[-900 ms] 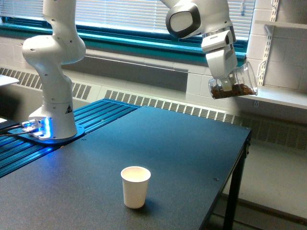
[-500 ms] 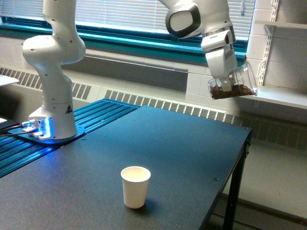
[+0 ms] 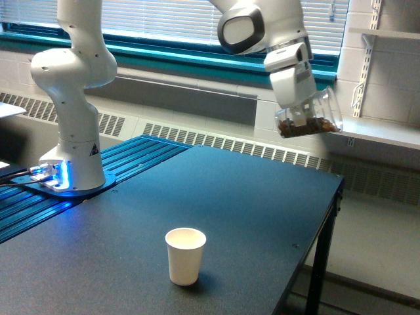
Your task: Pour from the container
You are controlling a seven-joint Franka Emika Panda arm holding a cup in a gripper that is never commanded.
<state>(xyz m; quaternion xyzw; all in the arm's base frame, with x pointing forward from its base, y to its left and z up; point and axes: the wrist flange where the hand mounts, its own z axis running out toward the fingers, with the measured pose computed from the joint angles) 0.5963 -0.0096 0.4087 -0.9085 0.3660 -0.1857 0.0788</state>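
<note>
Zero pour so far: the paper cup [image 3: 185,254] on the dark table [image 3: 249,197] shows no visible contents, and the brown granular load sits low in the container [image 3: 310,117]. The gripper [image 3: 300,111] carries the container high in the air, up near the window sill, toward the exterior view's right and well apart from the paper cup below. Container is tilted, mouth angled up toward the exterior view's right; nothing is spilling. Fingers are closed around the container's clear wall, though the exact finger gap is hard to read behind the plastic.

Left to do, by judgement: travel over the paper cup, tip further, empty the load.

Change against the earlier frames: the wrist and container have shifted toward the exterior view's left and slightly down, closing on the cup's side. Tilt looks about the same. Paper cup hasn't moved.
</note>
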